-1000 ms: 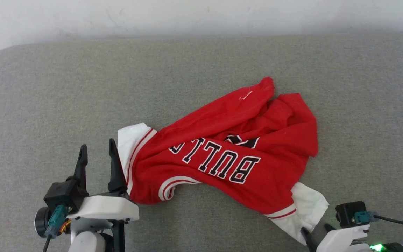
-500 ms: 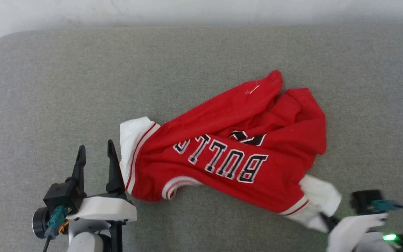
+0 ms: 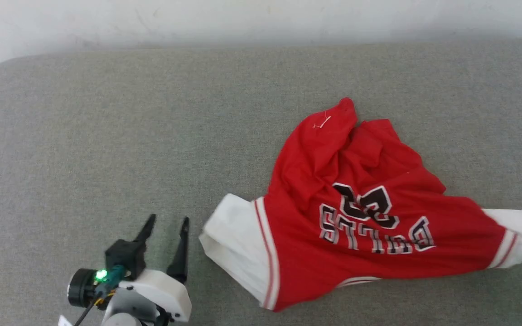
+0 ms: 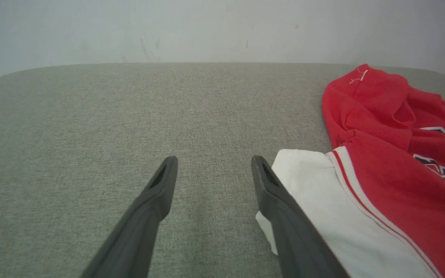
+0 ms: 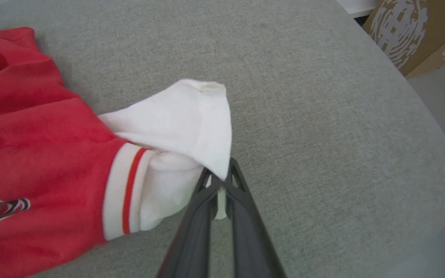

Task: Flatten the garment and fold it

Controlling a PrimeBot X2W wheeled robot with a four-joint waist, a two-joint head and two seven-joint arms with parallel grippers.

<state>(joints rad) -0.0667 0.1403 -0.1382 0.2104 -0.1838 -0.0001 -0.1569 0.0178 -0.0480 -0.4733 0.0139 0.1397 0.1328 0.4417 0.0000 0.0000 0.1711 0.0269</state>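
**Item 1.** The garment (image 3: 356,235): we list a red jersey T-shirt with white sleeves and red-and-white striped trim. It lies rumpled on the right half of a grey fabric surface (image 3: 107,136). Its black, white-outlined lettering and number face up and read upside down in the head view. The red body bunches into folds on the far side.

**Item 2.** Left-hand white sleeve (image 3: 238,244): we find it spread out on the surface, reaching toward the robot's left.

**Item 3.** Right-hand white sleeve (image 5: 184,116): we find it drawn out to the right, its cloth doubled over itself.

**Item 4.** Left gripper (image 3: 168,219): its fingers are spread wide and hold nothing. It sits over bare surface, just beside the edge of the left-hand white sleeve.

**Item 5.** Right gripper (image 5: 220,173): its fingers are pressed together, pinching the edge of the right-hand white sleeve. White cloth shows between them.

**Item 6.** Surroundings: we note a pale wall (image 3: 243,18) behind the surface. A cardboard box (image 5: 419,31) stands beyond its rounded corner.
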